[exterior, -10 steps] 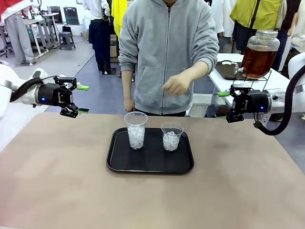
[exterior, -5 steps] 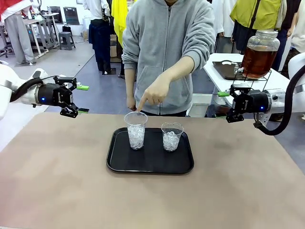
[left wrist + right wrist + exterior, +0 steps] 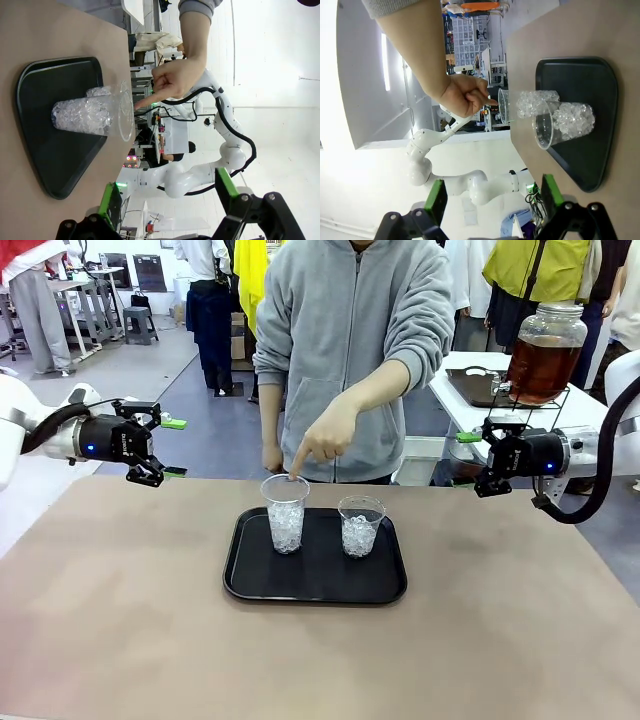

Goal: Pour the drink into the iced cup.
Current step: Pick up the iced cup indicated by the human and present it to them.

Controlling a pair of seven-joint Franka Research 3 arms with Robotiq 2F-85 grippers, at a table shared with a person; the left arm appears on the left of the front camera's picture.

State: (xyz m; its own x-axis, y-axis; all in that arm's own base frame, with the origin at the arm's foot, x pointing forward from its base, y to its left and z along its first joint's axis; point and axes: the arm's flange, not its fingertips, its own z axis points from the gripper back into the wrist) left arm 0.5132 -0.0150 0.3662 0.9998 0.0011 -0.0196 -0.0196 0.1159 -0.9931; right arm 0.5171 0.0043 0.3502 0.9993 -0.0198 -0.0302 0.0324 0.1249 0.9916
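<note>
Two clear iced cups stand on a black tray (image 3: 250,580): a taller cup (image 3: 286,513) on the left and a shorter cup (image 3: 360,525) on the right. The person's hand (image 3: 318,445) points a finger down at the taller cup's rim. The drink (image 3: 543,365), amber-brown, fills a big glass jar on a side table at the far right. My left gripper (image 3: 170,447) hangs open above the table's far left, and my right gripper (image 3: 472,462) hangs open at the far right, both empty. The left wrist view shows the taller cup (image 3: 92,117) and the hand (image 3: 180,80) beyond the open left gripper (image 3: 167,200). In the right wrist view both cups (image 3: 555,117) lie beyond the open right gripper (image 3: 492,200).
The person in a grey hoodie (image 3: 350,340) stands at the table's far edge behind the tray. The jar's side table (image 3: 480,390) is off the main table, behind my right gripper. Brown tabletop (image 3: 320,660) stretches bare in front of the tray and to both sides.
The person's hand has dropped from chest height and stretched a finger down to the taller cup's rim. Neither arm has moved and both grippers stay open.
</note>
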